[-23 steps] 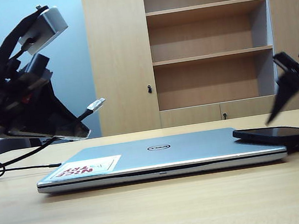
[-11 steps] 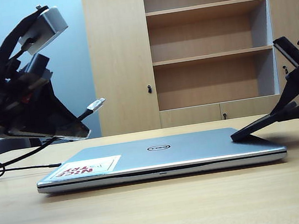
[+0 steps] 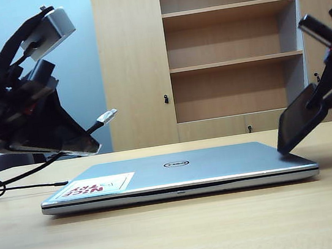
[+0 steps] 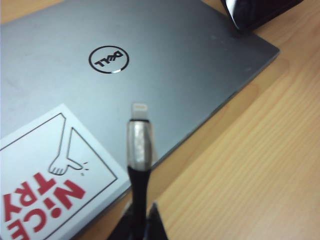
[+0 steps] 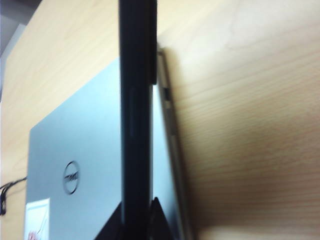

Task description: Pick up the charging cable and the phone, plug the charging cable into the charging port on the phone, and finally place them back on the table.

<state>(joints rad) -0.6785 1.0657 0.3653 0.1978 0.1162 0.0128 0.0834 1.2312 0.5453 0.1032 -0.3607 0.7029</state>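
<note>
Currently the phone (image 3: 300, 125) is off the laptop (image 3: 179, 173), tilted steeply, its lower corner just above the middle of the laptop's right edge. The right hand (image 5: 135, 212) is clamped on it, edge-on in the right wrist view; the phone's long edge runs straight out from the fingers. The charging port isn't visible in any view.

The charging cable (image 4: 138, 150) sits in the left hand (image 4: 139, 220), which is clenched on the cord just behind the plug. The silver plug tip points out over the laptop lid, above the sticker (image 3: 94, 186) at the laptop's left front. The rest of the cord trails down to the counter (image 3: 181, 234) left of the laptop.

Step in hand, by my reading: pickup done on both items; mating not yet begun. Plug and phone are well apart, at opposite ends of the laptop.

Next move calls for: bring both hands together above the laptop, turn the phone's short edge w/ port toward the plug, align axes, then push in slowly. Misalignment risks the plug skating off the edge.
</note>
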